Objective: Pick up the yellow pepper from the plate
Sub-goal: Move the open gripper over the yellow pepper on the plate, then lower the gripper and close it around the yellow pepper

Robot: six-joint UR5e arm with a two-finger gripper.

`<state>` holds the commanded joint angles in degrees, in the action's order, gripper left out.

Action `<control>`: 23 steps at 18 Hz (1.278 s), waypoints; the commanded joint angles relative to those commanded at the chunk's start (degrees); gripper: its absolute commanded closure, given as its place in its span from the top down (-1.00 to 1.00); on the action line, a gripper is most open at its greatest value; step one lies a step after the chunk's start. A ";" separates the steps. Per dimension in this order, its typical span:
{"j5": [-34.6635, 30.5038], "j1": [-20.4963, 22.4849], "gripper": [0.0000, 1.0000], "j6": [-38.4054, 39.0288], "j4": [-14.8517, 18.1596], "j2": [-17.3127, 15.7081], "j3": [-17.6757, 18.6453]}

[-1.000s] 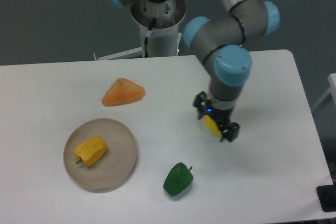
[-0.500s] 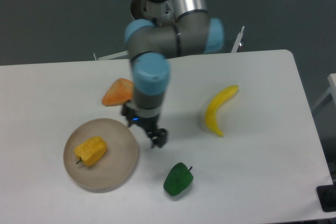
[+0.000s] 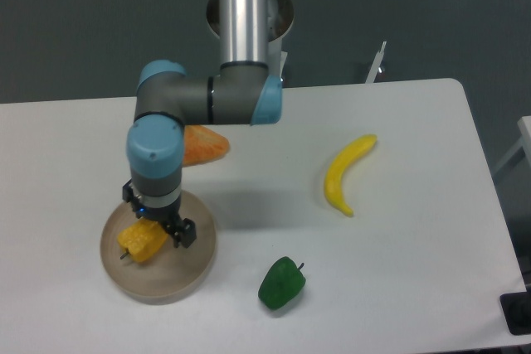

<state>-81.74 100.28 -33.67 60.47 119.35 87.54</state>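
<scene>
Five loose things lie on the white worktop (image 3: pixel 431 246): one plate, two peppers, one orange lump and one banana. At lower left sits the round tan plate (image 3: pixel 178 275), and on its left half lies the one yellow pepper (image 3: pixel 141 240), its dark stem pointing to lower left. The hand (image 3: pixel 158 223) hangs directly over the plate, its dark fingers (image 3: pixel 184 233) wide open at the pepper, not gripping it; whether they touch it cannot be told. The arm's blue-capped wrist rises above it and partly hides the orange triangular lump (image 3: pixel 207 145), which lies just beyond the plate toward upper centre. Right of the plate, near the lower middle of the frame, is the one green pepper (image 3: pixel 280 282), apart from the plate's rim. Further right lies the one curved yellow banana (image 3: pixel 344 173), well apart from everything else. Beyond the worktop's far edge is a dark grey floor (image 3: pixel 75 31) with a yellow line along the top of the frame.
</scene>
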 joint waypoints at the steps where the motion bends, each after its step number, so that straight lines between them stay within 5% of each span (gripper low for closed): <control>1: 0.00 -0.26 1.00 0.09 0.09 0.18 0.00; 7: 0.00 -1.06 1.00 0.18 0.09 0.62 -0.09; 8: 0.00 -1.06 0.76 0.09 0.09 0.79 -0.17; 10: 0.09 -1.06 -0.44 0.27 0.17 0.97 0.09; 11: 0.09 -1.06 -0.87 0.36 0.17 0.97 0.35; 12: 0.00 -1.06 -1.00 0.36 0.17 0.97 0.53; 19: -0.35 -0.62 -1.00 -0.69 0.79 -0.96 -1.75; 23: -0.44 4.74 -1.00 -3.76 0.88 -3.77 -3.78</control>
<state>-82.18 105.02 -37.42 61.35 115.59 83.76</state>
